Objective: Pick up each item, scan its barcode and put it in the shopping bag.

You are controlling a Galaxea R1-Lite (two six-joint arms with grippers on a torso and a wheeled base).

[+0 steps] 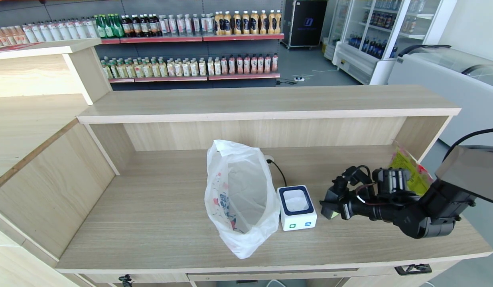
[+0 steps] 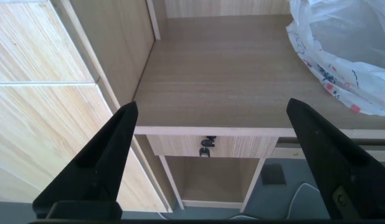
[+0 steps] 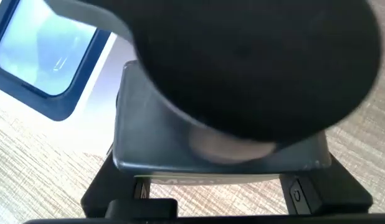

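1. Surface and room. You are working at a light wood checkout counter point(image 1: 150, 215) with a raised ledge along its far side and side walls at both ends. Behind it stand two tiers of red shelves point(image 1: 190, 38) lined with bottles. Glass-door fridges point(image 1: 374, 36) and a chest freezer point(image 1: 450, 75) stand to the right.

2. Orientation.
- The shopping bag point(image 1: 238, 199) stands at mid-counter. Its mouth opens upward and toward you, and its long axis runs from the back of the counter to the front edge.
- The scanner point(image 1: 296, 207) sits just beside the bag on its right, with the blue-framed window facing up. Its cable point(image 1: 279, 171) runs toward the back wall.
- The right gripper point(image 1: 328, 207) lies low over the counter, just right of the scanner and pointing at it.
- The right wrist view shows it pinching a grey-blue item point(image 3: 217, 152) between its fingers, broad face toward the camera. A dark rounded shape hides the item's upper part, so you cannot read its long axis.
- The left gripper point(image 2: 211, 104) hangs spread wide and holding nothing, off the counter's front edge and above a drawer lock point(image 2: 206, 147).

3. Count. One bag, one scanner and one held item are present. One yellow packet point(image 1: 408, 167) leans tilted at the counter's right wall.
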